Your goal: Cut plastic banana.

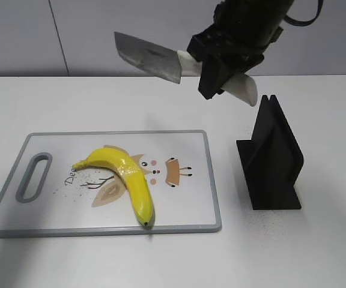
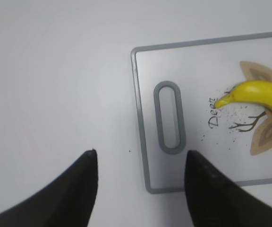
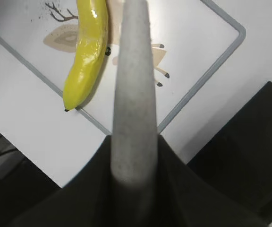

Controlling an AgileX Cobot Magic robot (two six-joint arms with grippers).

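A yellow plastic banana (image 1: pixel 128 177) lies on a white cutting board (image 1: pixel 191 210) with a grey rim. My right gripper (image 1: pixel 216 75) is shut on the white handle of a toy cleaver (image 1: pixel 149 57) and holds it high above the board's far right part, blade pointing left. In the right wrist view the handle (image 3: pixel 133 85) runs up between the fingers (image 3: pixel 135 156), with the banana (image 3: pixel 86 52) below to the left. My left gripper (image 2: pixel 140 175) is open and empty above the board's handle-slot corner (image 2: pixel 148 184); the banana's stem tip (image 2: pixel 249 94) shows at the right.
A black knife stand (image 1: pixel 272 159) stands on the white table right of the board; it also shows in the right wrist view (image 3: pixel 249 142). The board has a grey slot handle (image 1: pixel 35 176) at its left end.
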